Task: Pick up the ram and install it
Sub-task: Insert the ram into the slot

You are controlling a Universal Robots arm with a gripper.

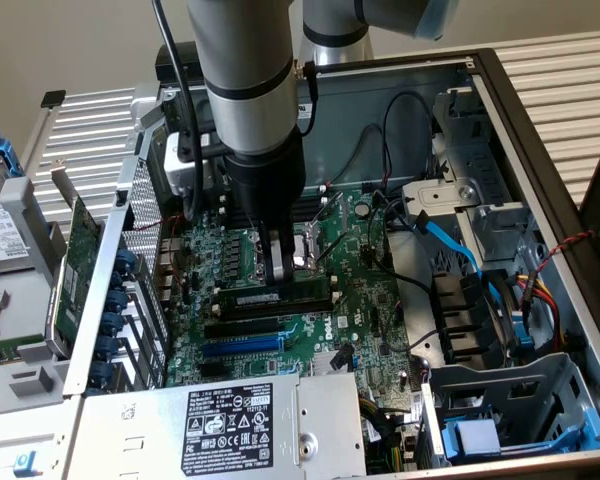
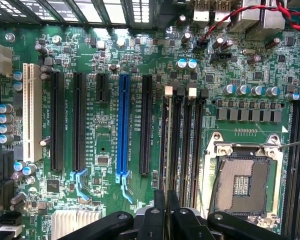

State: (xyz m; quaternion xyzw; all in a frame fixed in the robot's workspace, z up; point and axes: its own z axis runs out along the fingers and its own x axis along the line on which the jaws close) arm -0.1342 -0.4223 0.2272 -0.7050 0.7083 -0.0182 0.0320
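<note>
In the exterior view a green expansion card stood outside the open computer case, off the motherboard's left edge. The gripper hung low over the motherboard, fingers drawn close together and pinching the ram, which stood on edge at the memory slots, just above the blue slot. From the wrist view the ram ran along the memory slots between the blue slot and the CPU socket, its end clamped in the gripper

occluded: ram middle behind end effector | edge-cut: power supply
</note>
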